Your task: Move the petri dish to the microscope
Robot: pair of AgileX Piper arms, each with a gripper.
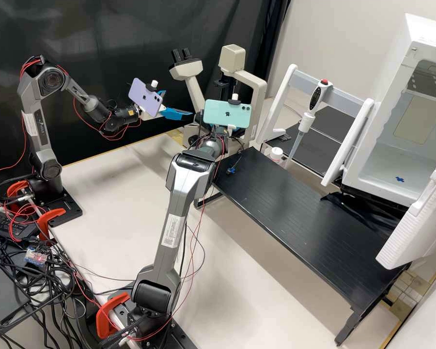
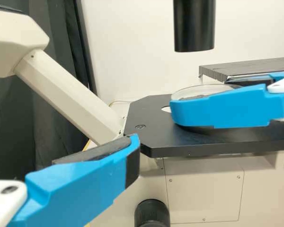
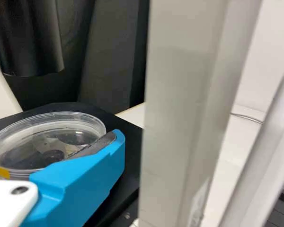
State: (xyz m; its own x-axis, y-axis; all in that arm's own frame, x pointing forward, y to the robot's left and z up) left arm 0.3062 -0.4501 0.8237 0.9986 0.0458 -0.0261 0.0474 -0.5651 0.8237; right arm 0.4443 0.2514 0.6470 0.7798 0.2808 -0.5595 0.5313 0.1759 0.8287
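Pipette [image 1: 316, 98], white cabinet [image 1: 424, 36], black curtain [image 1: 97, 34].

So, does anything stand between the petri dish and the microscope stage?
Nothing visible does. The right gripper holds the petri dish at or just above the black stage; whether it touches, I cannot tell. The black cylinder hangs higher up, with a gap between it and the dish.

From here, the pale microscope pillar [image 1: 259, 104] blocks the right gripper [image 1: 209, 125] toward two o'clock, with the slanted eyepiece tube [image 1: 195, 92] at eleven. There's open air between the stage [image 2: 180, 137] and the black tube [image 2: 194, 28] overhead, room for a low hand.
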